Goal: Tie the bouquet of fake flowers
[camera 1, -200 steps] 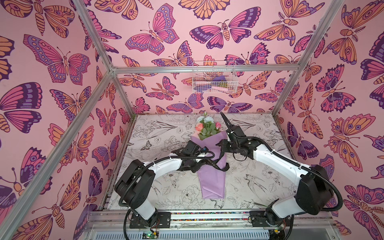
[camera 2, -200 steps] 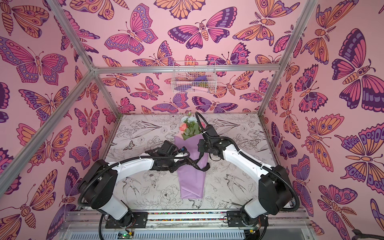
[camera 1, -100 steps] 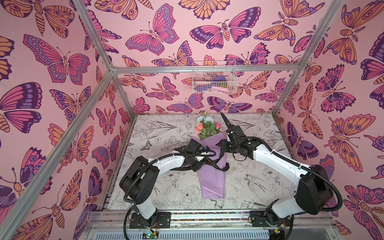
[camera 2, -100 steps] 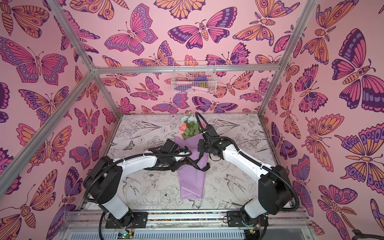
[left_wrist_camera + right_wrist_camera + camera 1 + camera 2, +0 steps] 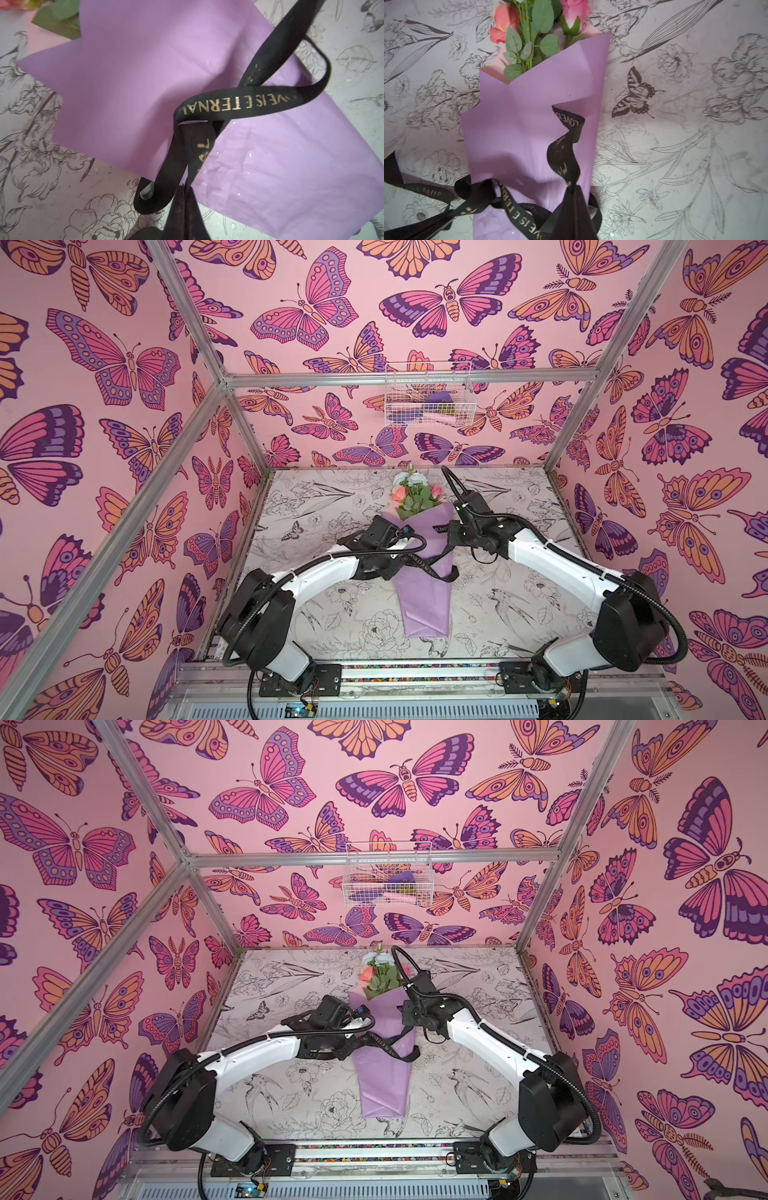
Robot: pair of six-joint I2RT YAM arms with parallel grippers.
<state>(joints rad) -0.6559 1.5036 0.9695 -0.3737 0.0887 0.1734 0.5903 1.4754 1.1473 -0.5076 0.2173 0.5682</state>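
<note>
Bouquet (image 5: 424,601) lies between left jaws and right jaws gripping ribbon (image 5: 228,101).

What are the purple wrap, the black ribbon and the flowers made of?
The wrap looks like thin matte paper, maybe plastic film: sharp folds, fine crinkles. The ribbon seems woven fabric: a ribbed weave shows, with gold printed letters. The flowers look like cloth or plastic: flat, even-coloured leaves with stamped veins.

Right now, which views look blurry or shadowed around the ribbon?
Left wrist view: ribbon lettering sharp, left end effector a dark blur. Right wrist view: soft shadow across the wrapping paper, near ribbon loops blurred. In both top views: even light, no glare.
</note>
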